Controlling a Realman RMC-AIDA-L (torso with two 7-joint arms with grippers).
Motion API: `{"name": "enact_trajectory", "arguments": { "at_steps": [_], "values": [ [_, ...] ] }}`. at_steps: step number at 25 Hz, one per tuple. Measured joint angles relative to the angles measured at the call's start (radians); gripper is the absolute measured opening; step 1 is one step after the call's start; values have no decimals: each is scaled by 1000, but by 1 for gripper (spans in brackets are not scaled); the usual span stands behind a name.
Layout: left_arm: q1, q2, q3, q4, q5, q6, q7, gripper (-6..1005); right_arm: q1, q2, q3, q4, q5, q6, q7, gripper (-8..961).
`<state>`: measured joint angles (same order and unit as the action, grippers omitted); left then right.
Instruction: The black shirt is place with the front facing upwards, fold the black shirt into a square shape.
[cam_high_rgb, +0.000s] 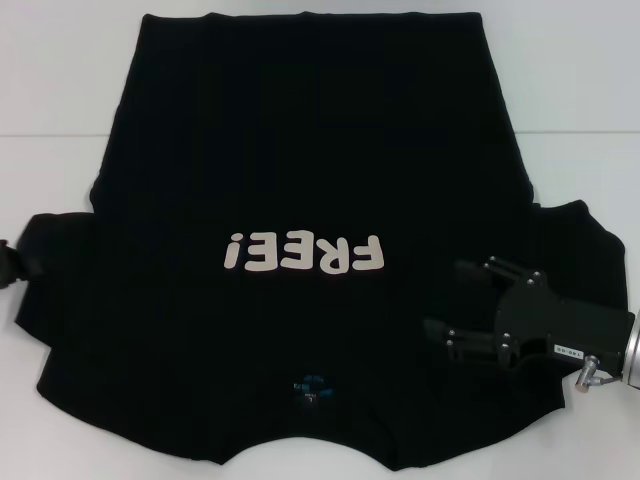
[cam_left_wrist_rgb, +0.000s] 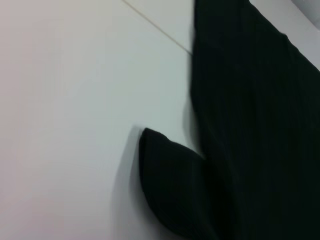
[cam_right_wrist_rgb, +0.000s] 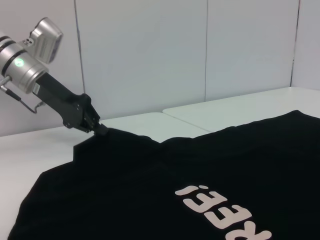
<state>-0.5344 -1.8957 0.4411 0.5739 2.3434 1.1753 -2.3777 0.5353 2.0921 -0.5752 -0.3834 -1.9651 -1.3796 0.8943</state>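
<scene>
One shirt (cam_high_rgb: 300, 180) lies flat on the white table (cam_high_rgb: 60, 80), front up, "FREE!" lettering (cam_high_rgb: 303, 253) reading away from me, collar and blue label (cam_high_rgb: 310, 390) at the near edge, hem at the far side. No fold has been made; both sleeves lie spread outward.

My left gripper (cam_right_wrist_rgb: 97, 129) is at the tip of the left sleeve (cam_left_wrist_rgb: 170, 190), at the shirt's left edge. In the right wrist view its fingers appear pinched on the sleeve cloth, which rises slightly toward them. My right gripper (cam_high_rgb: 455, 305) lies low over the shirt's right shoulder area, jaws apart and nothing between them.

Assessment: the first step is in hand, namely pulling the left sleeve outward to lie flat. The next move calls for the left jaws to draw the left sleeve outward, then let it go, keeping the cloth taut and unwrinkled.
</scene>
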Motion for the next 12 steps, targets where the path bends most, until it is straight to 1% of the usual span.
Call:
{"name": "enact_trajectory", "arguments": {
  "at_steps": [2,6,12],
  "values": [
    [2,6,-23,13,12,5,-1,1,0,0,0,0,0,-1,0,944],
    [2,15,-32,27,15,8,-2,0,-1,0,2,0,0,-4,0,944],
    [-8,18,-28,55,29,7,-2,0,-1,0,3,0,1,-11,0,945]
  ]
}}
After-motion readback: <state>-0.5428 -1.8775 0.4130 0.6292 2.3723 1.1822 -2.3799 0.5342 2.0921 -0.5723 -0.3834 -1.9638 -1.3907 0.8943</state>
